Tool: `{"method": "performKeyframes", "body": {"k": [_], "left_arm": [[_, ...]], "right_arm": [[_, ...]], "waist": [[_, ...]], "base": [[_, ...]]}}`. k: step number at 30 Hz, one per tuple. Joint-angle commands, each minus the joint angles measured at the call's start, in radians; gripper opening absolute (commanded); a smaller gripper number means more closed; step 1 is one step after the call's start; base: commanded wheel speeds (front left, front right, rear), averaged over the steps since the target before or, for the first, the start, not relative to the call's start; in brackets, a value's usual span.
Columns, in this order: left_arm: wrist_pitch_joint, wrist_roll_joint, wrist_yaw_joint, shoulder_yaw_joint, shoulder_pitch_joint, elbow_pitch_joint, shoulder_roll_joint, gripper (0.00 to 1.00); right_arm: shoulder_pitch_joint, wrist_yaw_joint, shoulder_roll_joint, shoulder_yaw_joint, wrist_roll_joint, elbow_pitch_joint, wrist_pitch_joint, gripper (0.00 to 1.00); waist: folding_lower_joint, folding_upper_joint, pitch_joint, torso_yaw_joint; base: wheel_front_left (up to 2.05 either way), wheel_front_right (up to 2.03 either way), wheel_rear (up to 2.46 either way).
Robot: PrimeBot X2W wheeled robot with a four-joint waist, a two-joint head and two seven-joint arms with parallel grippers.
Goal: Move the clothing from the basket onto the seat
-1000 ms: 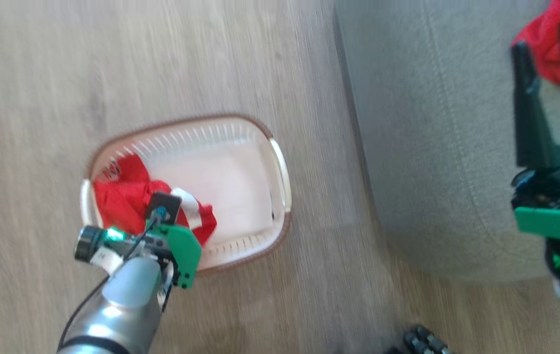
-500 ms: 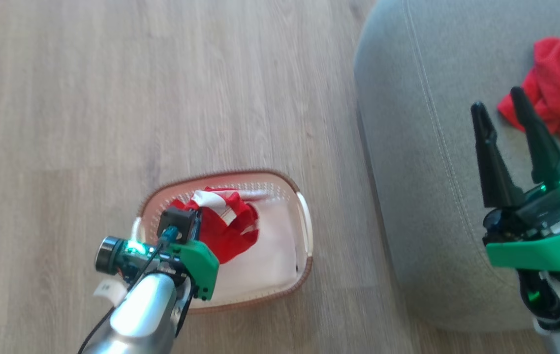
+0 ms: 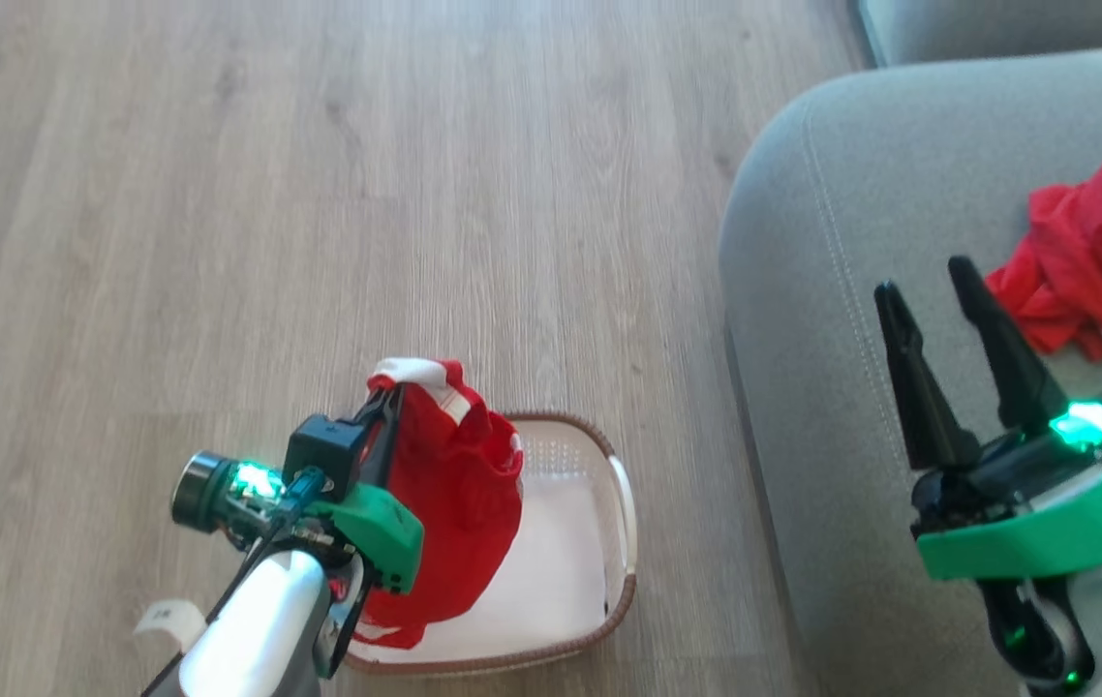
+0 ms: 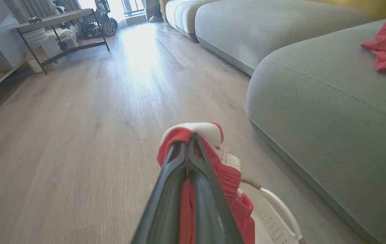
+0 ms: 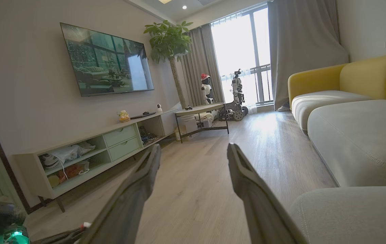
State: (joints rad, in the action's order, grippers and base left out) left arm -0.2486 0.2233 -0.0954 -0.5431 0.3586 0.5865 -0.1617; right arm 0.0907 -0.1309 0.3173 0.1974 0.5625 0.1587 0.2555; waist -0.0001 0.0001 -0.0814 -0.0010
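Our left gripper (image 3: 394, 395) has its jaws pressed together on a white-banded fold of one red garment (image 3: 459, 494). It hangs from the fingertips above the basket (image 3: 625, 503). We cannot tell whether its lower hem touches the basket's bottom, because our own forearm (image 3: 256, 629) covers that corner. The basket stands on the wood floor (image 3: 319, 194), its near rim partly hidden by the arm. Our right gripper (image 3: 924, 279) holds nothing, its jaws spread wide, over the grey seat (image 3: 803, 290) to the basket's right. Further right of the basket, the other red garment (image 3: 1093, 252) lies crumpled on the seat, cut off by the head view's edge. We can make out no lettering on either.
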Motion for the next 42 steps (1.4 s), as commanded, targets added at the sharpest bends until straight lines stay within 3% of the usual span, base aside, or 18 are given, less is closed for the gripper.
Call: {"method": "performKeyframes", "body": {"k": [1,18,28,42], "left_arm": [[-0.013,0.002,0.002,0.037,0.027,-0.058,-0.028,0.00],[0.166,-0.011,-0.040,0.025,0.112,-0.550,-0.038,0.00],[0.204,-0.017,-0.039,0.005,0.181,-0.594,-0.015,0.00],[0.200,-0.013,-0.016,-0.042,0.230,-0.558,0.019,0.00]], "right_arm": [[-0.005,0.000,0.003,0.015,-0.010,0.024,0.006,1.00],[-0.066,0.000,-0.006,0.008,-0.023,0.001,0.006,1.00],[-0.056,0.000,0.018,0.055,-0.014,-0.005,0.006,1.00],[0.142,0.000,0.116,0.341,0.026,-0.143,0.006,1.00]], "waist": [[0.0001,-0.0001,0.022,0.005],[0.0001,-0.0001,0.062,0.015],[0.0001,-0.0001,0.051,-0.001],[0.0001,-0.0001,0.045,0.023]], "base": [[0.00,0.00,0.00],[0.00,0.00,0.00],[0.00,0.00,0.00],[0.00,0.00,0.00]]}}
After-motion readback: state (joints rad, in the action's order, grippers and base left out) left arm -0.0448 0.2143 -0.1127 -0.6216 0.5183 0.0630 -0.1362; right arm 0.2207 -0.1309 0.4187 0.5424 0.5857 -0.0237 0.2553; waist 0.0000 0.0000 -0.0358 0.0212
